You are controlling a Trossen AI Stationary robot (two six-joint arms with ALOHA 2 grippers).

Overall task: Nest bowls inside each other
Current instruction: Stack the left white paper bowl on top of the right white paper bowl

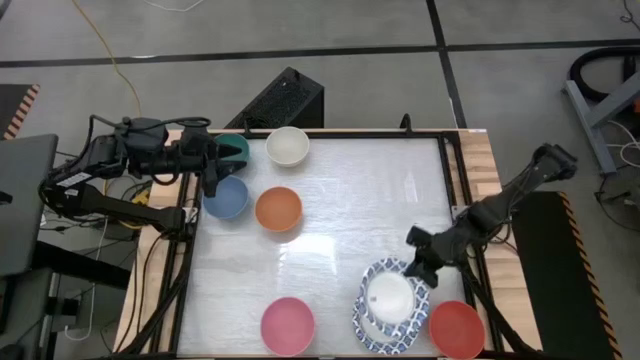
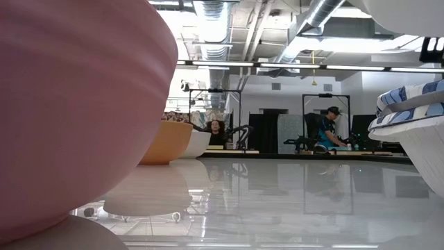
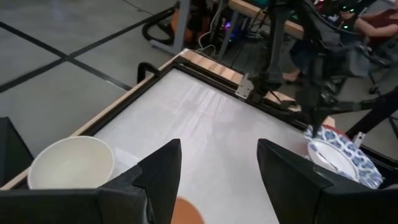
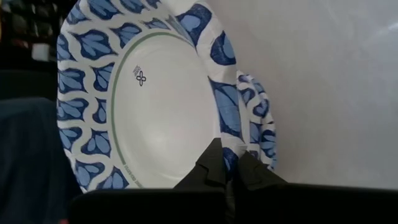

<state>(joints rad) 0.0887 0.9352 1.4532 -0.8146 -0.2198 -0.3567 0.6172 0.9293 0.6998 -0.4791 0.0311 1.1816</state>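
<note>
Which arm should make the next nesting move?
Right, probably. The right gripper is already shut on the patterned bowl rim above the stack. The left gripper hangs open near the blue bowl, holding nothing.

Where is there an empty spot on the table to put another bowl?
The widest bare patch is mid-table, between the orange bowl, the cream-white bowl and the patterned-rim bowls. It is crowded around the blue bowl and beside the red bowl.

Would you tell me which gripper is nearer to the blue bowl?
Left. The left gripper hovers open high above the table near the blue bowl; the right gripper is far across the table, shut on a patterned bowl.
</note>
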